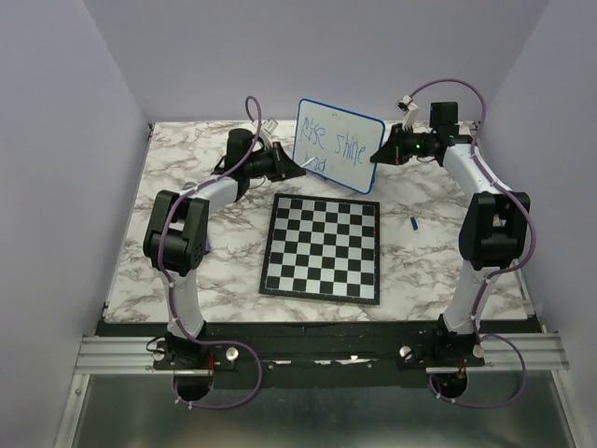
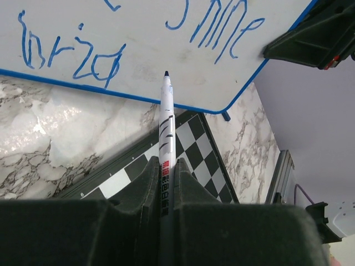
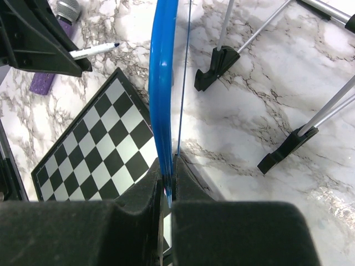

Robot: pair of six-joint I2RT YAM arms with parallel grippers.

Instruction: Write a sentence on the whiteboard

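The whiteboard [image 1: 338, 145] stands tilted up at the back of the table, held by its right edge. My right gripper [image 1: 381, 149] is shut on its blue rim [image 3: 163, 83]. Blue writing [image 1: 334, 143] reads roughly "Rise shine", with a shorter word below [image 2: 72, 55]. My left gripper [image 1: 284, 163] is shut on a white marker [image 2: 166, 127] with its cap off. The marker's dark tip points at the board's lower part, right of the lower word. In the right wrist view the marker [image 3: 94, 51] stops a little short of the board's face.
A black-and-white chessboard [image 1: 323, 246] lies flat in front of the whiteboard, right under the marker [image 2: 188, 149]. A small blue cap [image 1: 413, 223] lies on the marble table to its right. The board's black feet [image 3: 219, 66] on thin metal legs hang behind it.
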